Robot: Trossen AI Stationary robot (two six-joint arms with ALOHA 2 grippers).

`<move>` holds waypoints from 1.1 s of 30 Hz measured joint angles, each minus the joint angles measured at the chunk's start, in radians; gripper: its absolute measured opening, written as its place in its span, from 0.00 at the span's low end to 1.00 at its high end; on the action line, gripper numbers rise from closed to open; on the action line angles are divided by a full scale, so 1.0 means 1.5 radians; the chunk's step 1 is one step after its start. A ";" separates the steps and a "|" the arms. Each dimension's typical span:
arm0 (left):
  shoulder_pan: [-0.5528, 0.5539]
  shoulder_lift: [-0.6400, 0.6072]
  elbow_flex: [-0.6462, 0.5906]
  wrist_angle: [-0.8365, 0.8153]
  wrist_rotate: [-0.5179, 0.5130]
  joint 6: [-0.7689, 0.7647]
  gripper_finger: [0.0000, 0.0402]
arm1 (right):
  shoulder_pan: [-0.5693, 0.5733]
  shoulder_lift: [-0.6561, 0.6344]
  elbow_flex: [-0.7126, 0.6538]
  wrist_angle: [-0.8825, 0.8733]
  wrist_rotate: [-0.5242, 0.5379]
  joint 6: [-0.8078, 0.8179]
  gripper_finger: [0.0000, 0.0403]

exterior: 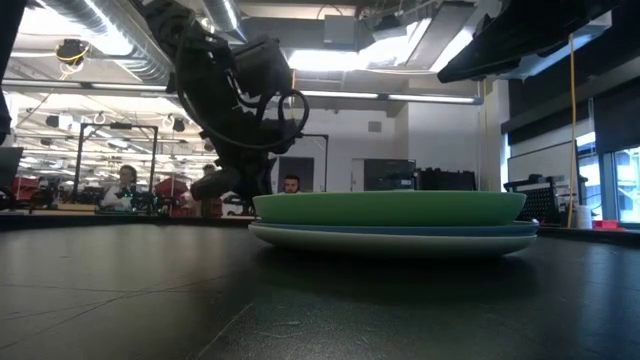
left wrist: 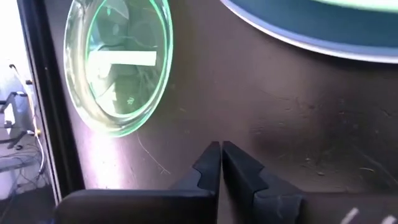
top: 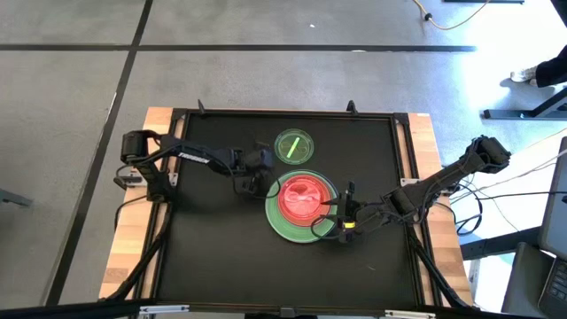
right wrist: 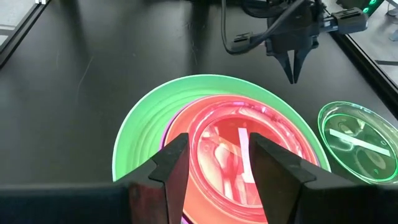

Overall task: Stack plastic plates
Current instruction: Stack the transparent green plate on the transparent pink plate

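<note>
A stack of plates (top: 301,208) lies mid-table. A big green plate (right wrist: 143,124) lies over blue and white ones (exterior: 390,232), with a magenta edge showing. Translucent red dishes (right wrist: 217,143) rest on top. A small translucent green dish (top: 293,146) with a white bar mark lies flat on the mat beyond the stack, and also shows in the left wrist view (left wrist: 118,62). My left gripper (left wrist: 221,149) is shut and empty, just left of the stack (top: 255,182). My right gripper (right wrist: 217,155) is open over the stack's right edge (top: 331,211), one finger on each side of the red dishes' right rim, touching nothing that I can see.
The black mat (top: 213,257) has a raised dark frame (top: 283,112) around it, on a wooden table. Bare mat lies to the left and near the front. Cables run from the right arm (top: 461,168). People sit in the room far behind (exterior: 125,185).
</note>
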 joint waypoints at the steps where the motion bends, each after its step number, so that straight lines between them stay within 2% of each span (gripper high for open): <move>1: -0.002 0.000 0.000 0.000 -0.002 0.000 0.03 | 0.000 0.000 0.000 0.001 0.000 0.000 0.39; 6: -0.004 0.000 0.000 0.001 -0.017 -0.008 0.10 | 0.000 0.000 0.000 0.000 0.000 0.000 0.39; 15: -0.004 0.000 0.000 0.004 -0.018 -0.032 0.29 | 0.000 0.000 0.000 0.000 0.000 0.000 0.39; 19: -0.004 -0.001 0.000 0.004 -0.019 -0.029 0.35 | 0.000 0.000 0.000 0.000 0.000 0.000 0.39; 24: 0.009 -0.001 0.000 0.057 -0.006 -0.010 0.36 | 0.000 0.000 0.000 0.000 0.007 -0.001 0.39; 30: 0.057 0.029 0.001 0.121 0.067 0.038 0.34 | 0.000 0.000 0.000 0.000 0.013 -0.001 0.39; 33: 0.077 0.057 0.001 0.159 0.077 0.054 0.33 | 0.000 0.000 0.000 0.000 0.013 -0.001 0.39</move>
